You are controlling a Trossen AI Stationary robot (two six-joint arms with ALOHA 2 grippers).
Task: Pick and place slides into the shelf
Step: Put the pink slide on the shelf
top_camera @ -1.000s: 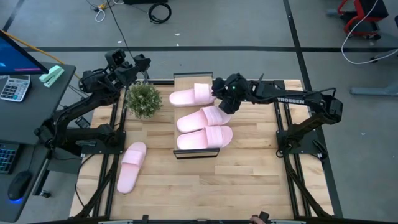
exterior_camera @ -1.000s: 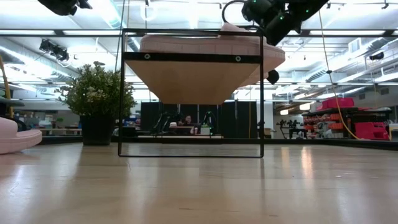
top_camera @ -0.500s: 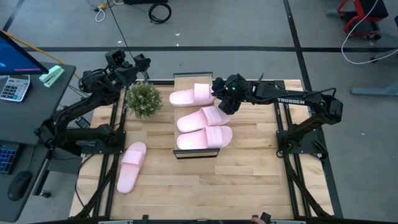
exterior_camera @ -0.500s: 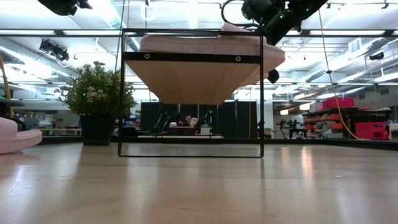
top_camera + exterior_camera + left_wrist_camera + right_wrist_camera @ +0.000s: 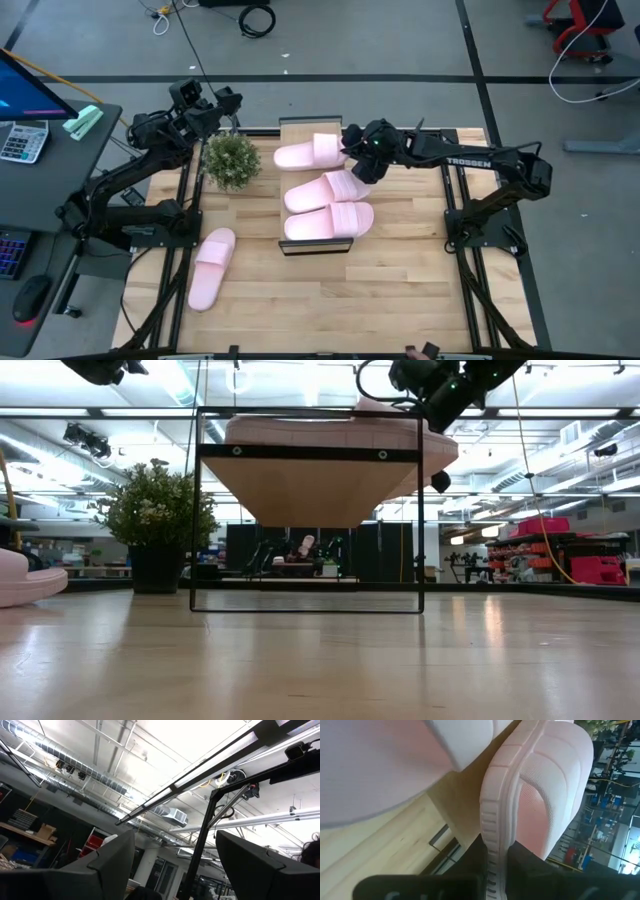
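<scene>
- Three slides lie on the shelf [image 5: 300, 246], side by side in a row.
- The middle slide and the near slide [image 5: 328, 221] lie flat on the light wood top with no gripper touching them.
- The far slide lies on the top too, but the right gripper [image 5: 362, 172] grips its edge. In the right wrist view its two dark fingers [image 5: 519, 860] are pressed on the thin side of the sole.
- One slide, the fourth slide [image 5: 211, 267], lies on the big table [image 5: 400, 290], on the left, well apart from the shelf. I think this one has to be picked up next.
- The left gripper [image 5: 222, 100] waits up high at the back left, near the small green plant [image 5: 231, 159]. Its jaws are wide apart and hold nothing.
- So I think the job is more than half done. The right gripper has to let go of the far slide, and the last slide has to go on the shelf.
</scene>
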